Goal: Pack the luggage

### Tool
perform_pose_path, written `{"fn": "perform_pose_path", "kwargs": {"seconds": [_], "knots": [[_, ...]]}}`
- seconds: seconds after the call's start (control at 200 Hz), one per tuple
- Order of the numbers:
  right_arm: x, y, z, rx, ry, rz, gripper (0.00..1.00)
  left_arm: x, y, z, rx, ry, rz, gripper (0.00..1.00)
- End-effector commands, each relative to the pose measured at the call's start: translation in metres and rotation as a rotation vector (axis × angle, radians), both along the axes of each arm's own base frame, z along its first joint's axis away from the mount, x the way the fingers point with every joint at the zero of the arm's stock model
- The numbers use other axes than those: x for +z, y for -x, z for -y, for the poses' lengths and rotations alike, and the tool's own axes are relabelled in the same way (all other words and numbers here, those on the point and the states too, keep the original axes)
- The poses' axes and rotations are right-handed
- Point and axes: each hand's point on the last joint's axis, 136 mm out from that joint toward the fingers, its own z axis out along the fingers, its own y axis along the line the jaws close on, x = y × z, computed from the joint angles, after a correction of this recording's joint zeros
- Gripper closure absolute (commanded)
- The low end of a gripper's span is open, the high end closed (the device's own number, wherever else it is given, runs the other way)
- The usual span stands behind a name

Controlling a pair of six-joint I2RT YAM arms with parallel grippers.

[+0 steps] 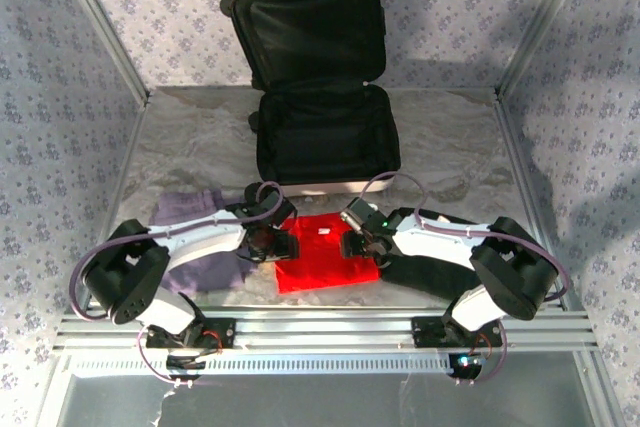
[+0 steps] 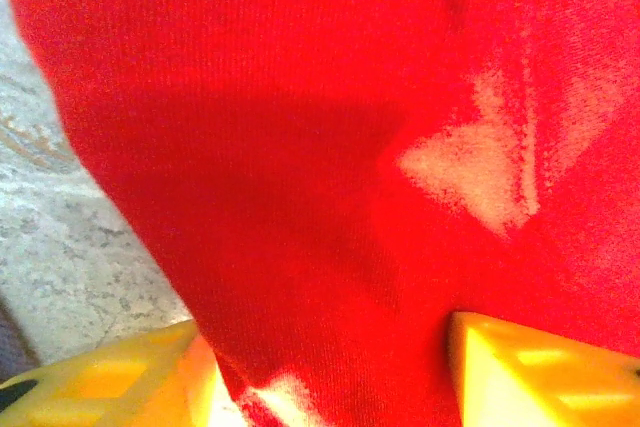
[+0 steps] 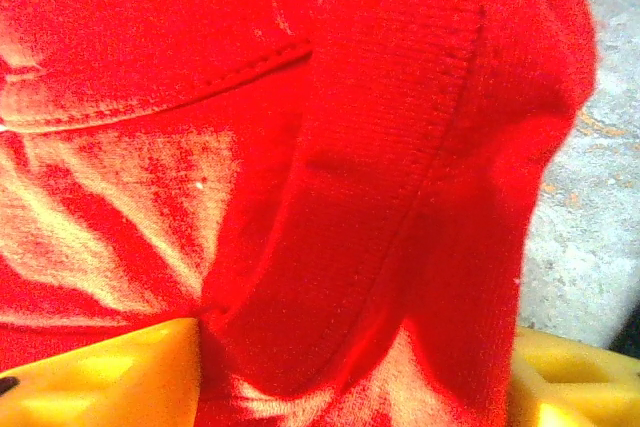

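A red garment (image 3: pixel 200 197) lies bunched on the mottled grey table (image 3: pixel 590 217), with a ribbed band (image 3: pixel 400 167) folded up beside a stitched seam (image 3: pixel 200 75). The right gripper (image 3: pixel 350 387) straddles that fold, its yellow fingers (image 3: pixel 100 377) apart, one on each side.

Left arm (image 1: pixel 190 237), right arm (image 1: pixel 450 242): white shells covering links, black housings bulging at joints. Lavender cables (image 1: pixel 75 285) looping along each arm. Green light (image 1: pixel 385 217) glowing near right end effector (image 1: pixel 356 243), centre frame. Left end effector (image 1: pixel 274 244) showing black body. Black base plates (image 1: pixel 215 332) sitting at bottom of frame. Yellow fingers (image 2: pixel 110 382) showing moulded recesses, lower corners of wrist views; small black mark showing on left one.
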Motion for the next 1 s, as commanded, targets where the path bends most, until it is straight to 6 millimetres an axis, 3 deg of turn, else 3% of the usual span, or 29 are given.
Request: {"fn": "perform_pose_path", "kwargs": {"seconds": [0.0, 0.185, 0.315, 0.47, 0.705, 0.78, 0.994], "knots": [[0.0, 0.007, -0.04, 0.082, -0.143, -0.04, 0.4, 0.015, -0.004, 0.066, -0.118, 0.241, 0.008, 0.44], [0.006, 0.004, -0.047, 0.094, -0.168, -0.025, 0.68, 0.024, -0.013, 0.079, -0.147, 0.268, 0.029, 0.64], [0.01, 0.002, -0.048, 0.102, -0.165, -0.017, 0.72, 0.034, -0.018, 0.083, -0.16, 0.277, 0.056, 0.77], [0.021, -0.002, -0.046, 0.102, -0.165, 0.013, 0.86, 0.041, -0.022, 0.083, -0.165, 0.267, 0.078, 0.91], [0.056, -0.011, -0.03, 0.083, -0.164, 0.098, 0.96, 0.064, -0.032, 0.078, -0.167, 0.228, 0.136, 1.0], [0.073, -0.017, -0.026, 0.077, -0.18, 0.133, 1.0, 0.077, -0.037, 0.079, -0.164, 0.222, 0.159, 1.0], [0.118, -0.041, -0.021, 0.09, -0.216, 0.211, 1.0, 0.121, -0.061, 0.081, -0.162, 0.223, 0.261, 1.0]]}}
